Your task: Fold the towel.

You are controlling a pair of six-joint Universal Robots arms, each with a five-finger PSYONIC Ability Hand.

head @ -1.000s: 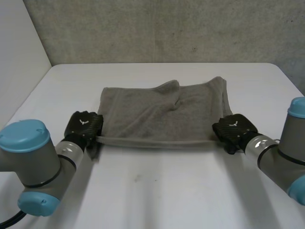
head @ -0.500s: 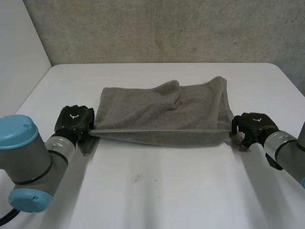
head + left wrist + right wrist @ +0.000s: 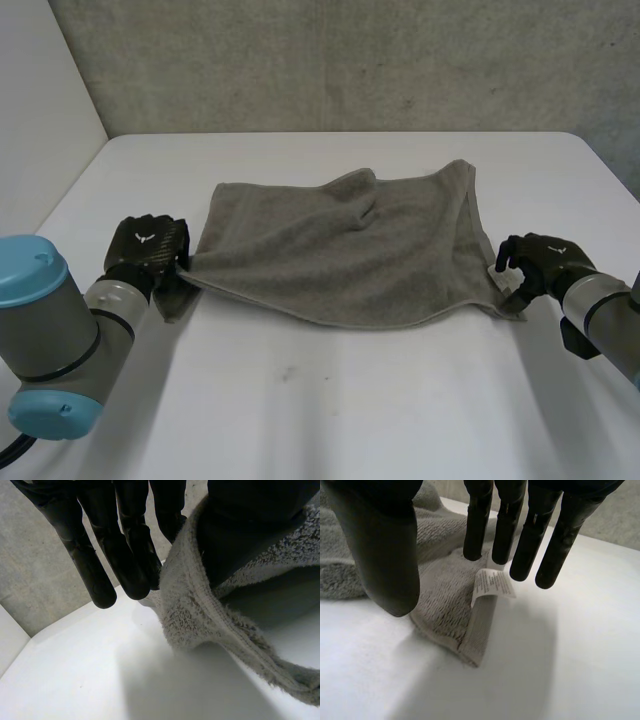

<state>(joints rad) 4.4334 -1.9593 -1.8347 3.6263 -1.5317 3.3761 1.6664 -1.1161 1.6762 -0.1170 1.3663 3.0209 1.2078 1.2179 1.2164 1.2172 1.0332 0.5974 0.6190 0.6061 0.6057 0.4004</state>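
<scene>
A grey terry towel with stitched hems (image 3: 340, 245) lies spread and softly rumpled on the smooth white table (image 3: 350, 400). The black left hand (image 3: 150, 250) is at its near left corner, where the thick looped hem rises off the table, pinched between straight fingers and thumb. The black right hand (image 3: 540, 262) hovers with fingers spread, holding nothing, above the near right corner, where a white care label (image 3: 492, 584) curls up.
</scene>
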